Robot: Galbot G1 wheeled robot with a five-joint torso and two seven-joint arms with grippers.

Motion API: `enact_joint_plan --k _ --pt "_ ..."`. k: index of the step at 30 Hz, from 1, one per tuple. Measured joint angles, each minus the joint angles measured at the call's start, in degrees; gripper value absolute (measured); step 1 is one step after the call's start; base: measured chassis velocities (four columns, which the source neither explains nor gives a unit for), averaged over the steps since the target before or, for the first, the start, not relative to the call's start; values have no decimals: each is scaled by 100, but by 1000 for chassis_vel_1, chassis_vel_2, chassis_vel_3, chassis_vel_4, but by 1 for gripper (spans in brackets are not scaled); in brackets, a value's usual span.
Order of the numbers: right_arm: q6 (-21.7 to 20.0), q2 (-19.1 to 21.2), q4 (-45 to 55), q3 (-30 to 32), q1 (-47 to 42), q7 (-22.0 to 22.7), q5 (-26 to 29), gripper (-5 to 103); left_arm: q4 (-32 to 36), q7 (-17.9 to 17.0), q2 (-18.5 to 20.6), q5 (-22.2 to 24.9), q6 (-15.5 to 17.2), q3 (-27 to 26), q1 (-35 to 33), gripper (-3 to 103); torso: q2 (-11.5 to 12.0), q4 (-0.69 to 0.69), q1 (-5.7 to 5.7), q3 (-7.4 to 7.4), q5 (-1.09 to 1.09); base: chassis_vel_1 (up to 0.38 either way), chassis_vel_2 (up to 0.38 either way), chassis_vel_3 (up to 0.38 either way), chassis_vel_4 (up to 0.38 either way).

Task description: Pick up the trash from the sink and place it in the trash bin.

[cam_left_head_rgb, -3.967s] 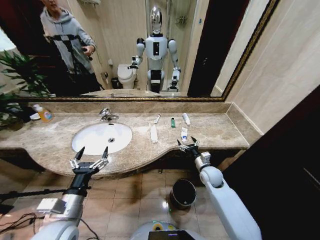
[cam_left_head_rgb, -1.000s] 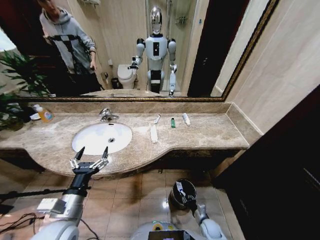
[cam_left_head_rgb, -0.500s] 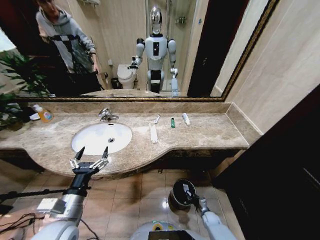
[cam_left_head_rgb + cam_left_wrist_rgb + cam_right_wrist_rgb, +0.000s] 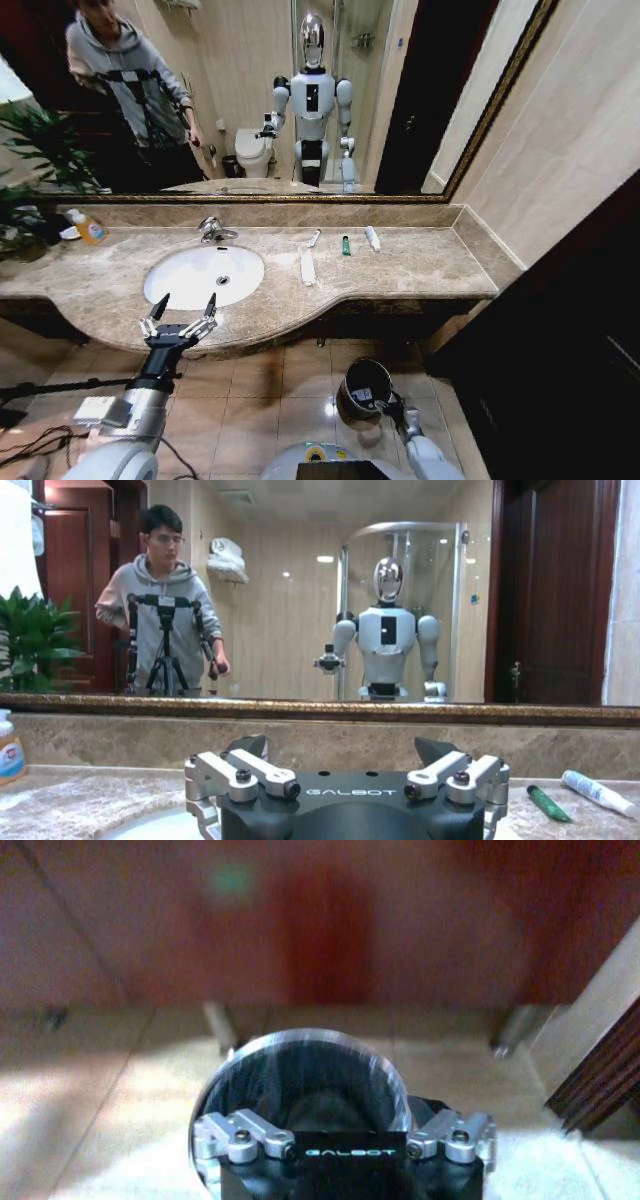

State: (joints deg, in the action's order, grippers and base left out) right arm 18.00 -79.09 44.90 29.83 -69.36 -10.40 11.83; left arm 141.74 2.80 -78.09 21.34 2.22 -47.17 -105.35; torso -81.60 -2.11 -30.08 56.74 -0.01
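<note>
The sink (image 4: 185,268) is a white oval basin in the marble counter (image 4: 430,262). To its right lie a long flat white packet (image 4: 307,266), a slim white stick (image 4: 314,238), a tiny green bottle (image 4: 346,245) and a white tube (image 4: 372,237). My left gripper (image 4: 180,315) hangs open and holds nothing at the counter's front edge, before the basin. Down on the floor stands the black trash bin (image 4: 358,378). My right gripper (image 4: 386,402) hovers low at its near rim. A small white piece (image 4: 361,395) shows inside the bin. The bin's rim (image 4: 300,1036) lies straight ahead in the right wrist view.
A clear bottle of orange liquid (image 4: 88,228) stands at the counter's far left beside a plant (image 4: 30,150). The faucet (image 4: 212,230) rises behind the basin. A dark wooden door (image 4: 560,330) closes off the right side. The green bottle (image 4: 545,804) and tube (image 4: 598,792) show past the left gripper.
The right arm has dropped from the counter's front edge to the bin on the floor. The white tube that lay there is gone from the counter. The left arm has not moved.
</note>
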Motion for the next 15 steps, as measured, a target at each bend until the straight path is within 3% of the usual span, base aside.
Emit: enact_joint_plan --k 2,4,6,9,10,13,15 --pt "132 -19 228 56 -135 115 -52 96 0 0 0 0 0 0 0 100 0 -1 0 0 2 0 0 0 0" --pt "673 -113 1024 383 -547 522 -522 100 0 0 0 0 0 0 0 100 1 0 0 0 2 0 0 0 0" --pt "722 -150 1406 493 -728 598 -577 100 0 0 0 0 0 0 0 100 0 -1 0 0 0 0 0 0 0" --pt "267 -279 3522 852 -1753 470 -70 100 0 0 0 0 0 0 1 100 0 0 0 0 2 0 0 0 0" --pt "267 -279 3522 852 -1753 470 -70 100 0 0 0 0 0 0 1 100 0 0 0 0 2 0 0 0 0" --pt "-97 -316 5381 1136 -2758 15 325 100 0 0 0 0 0 0 0 100 0 2 1 0 -1 0 0 0 0" --pt "-151 -323 5657 1165 -2878 -22 385 100 0 0 0 0 0 -1 0 100 0 2 1 0 0 0 0 0 0"
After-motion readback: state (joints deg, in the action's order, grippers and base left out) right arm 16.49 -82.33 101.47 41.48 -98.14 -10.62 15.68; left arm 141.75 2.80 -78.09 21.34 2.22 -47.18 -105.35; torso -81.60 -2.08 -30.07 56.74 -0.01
